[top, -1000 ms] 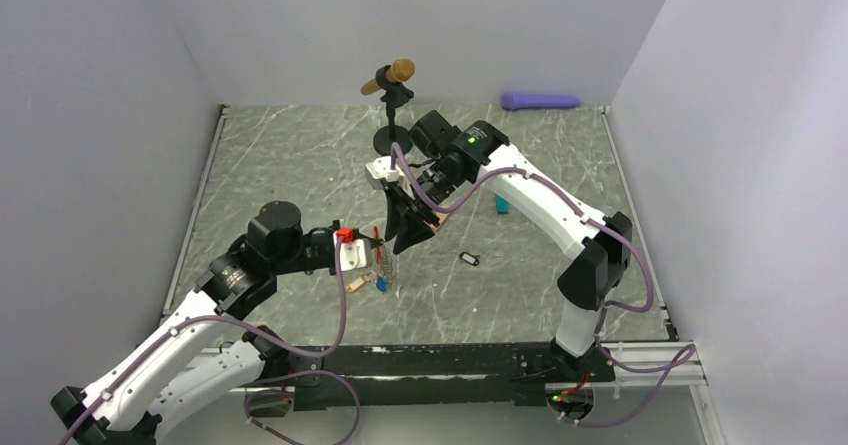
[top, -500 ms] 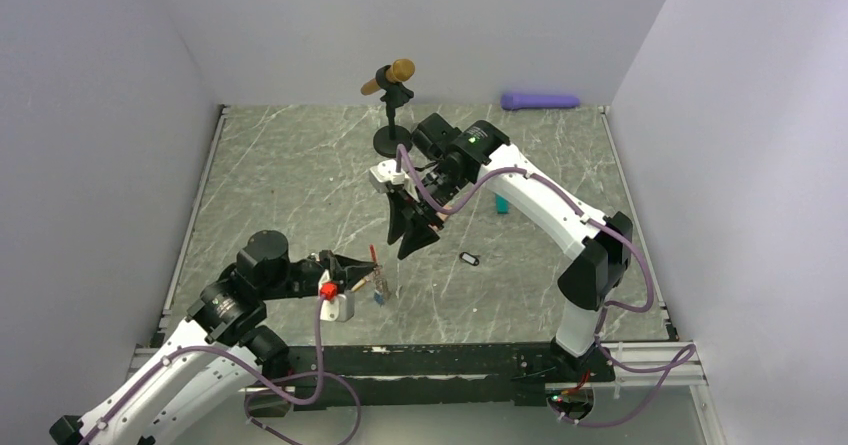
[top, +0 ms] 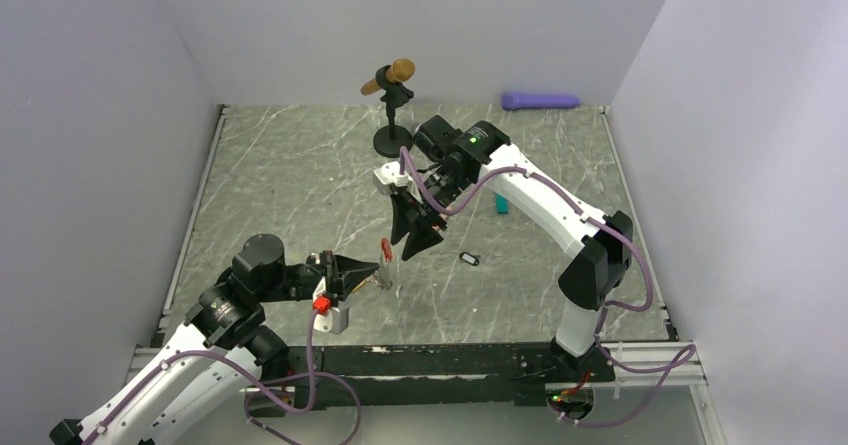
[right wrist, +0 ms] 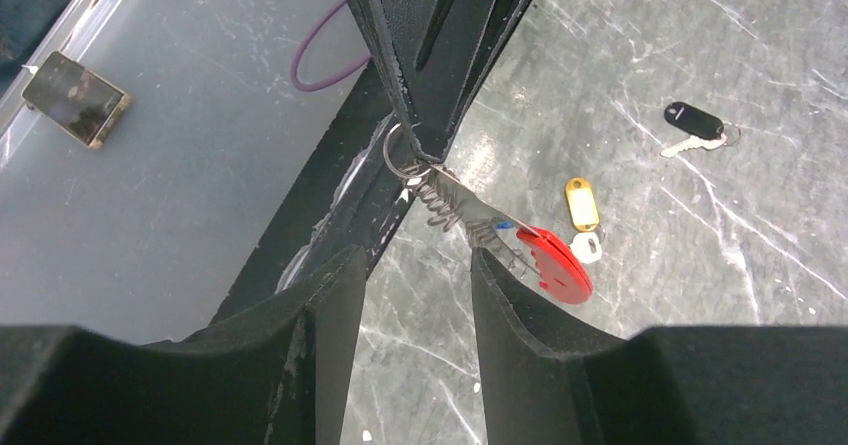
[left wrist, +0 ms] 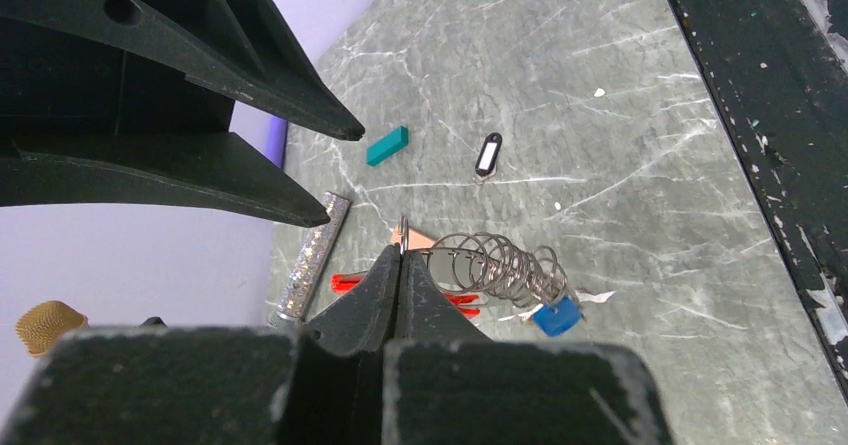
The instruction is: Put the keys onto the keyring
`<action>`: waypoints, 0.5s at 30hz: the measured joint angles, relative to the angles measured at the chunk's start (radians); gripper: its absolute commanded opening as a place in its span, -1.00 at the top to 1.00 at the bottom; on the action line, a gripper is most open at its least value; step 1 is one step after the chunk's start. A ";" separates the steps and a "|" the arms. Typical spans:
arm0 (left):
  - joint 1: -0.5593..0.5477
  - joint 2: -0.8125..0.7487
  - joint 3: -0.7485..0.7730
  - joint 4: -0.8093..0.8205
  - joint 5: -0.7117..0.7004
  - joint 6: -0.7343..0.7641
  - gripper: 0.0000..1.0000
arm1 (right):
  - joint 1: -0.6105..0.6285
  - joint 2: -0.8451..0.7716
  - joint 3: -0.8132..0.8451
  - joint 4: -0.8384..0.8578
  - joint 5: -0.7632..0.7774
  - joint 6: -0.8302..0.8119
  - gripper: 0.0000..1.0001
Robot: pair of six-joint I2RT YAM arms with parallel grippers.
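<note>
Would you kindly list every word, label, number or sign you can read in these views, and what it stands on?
No text is legible in any view.
black key tag: its white insert is blank or too small to read.
yellow key tag: nothing readable on it.

No text, brand, number or sign is showing legibly in any view. The white window on the black oblong plastic key tag [left wrist: 488, 155] is appearing blank, and the yellow oblong plastic key tag [right wrist: 580, 203] is showing no readable writing either.
</note>
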 measured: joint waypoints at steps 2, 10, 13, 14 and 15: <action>0.000 -0.003 -0.007 0.014 0.004 -0.001 1.00 | -0.002 0.000 -0.002 -0.002 0.000 -0.004 0.04; 0.000 -0.018 -0.029 0.056 0.026 -0.037 1.00 | -0.011 -0.013 -0.026 -0.002 0.001 -0.014 0.03; 0.000 -0.018 -0.029 0.072 0.031 -0.053 1.00 | -0.019 -0.028 -0.046 -0.002 0.001 -0.016 0.03; 0.000 -0.017 -0.029 0.076 0.032 -0.058 1.00 | -0.021 -0.033 -0.052 -0.001 0.000 -0.016 0.03; 0.000 -0.016 -0.029 0.081 0.033 -0.068 1.00 | -0.023 -0.039 -0.060 0.000 0.001 -0.016 0.03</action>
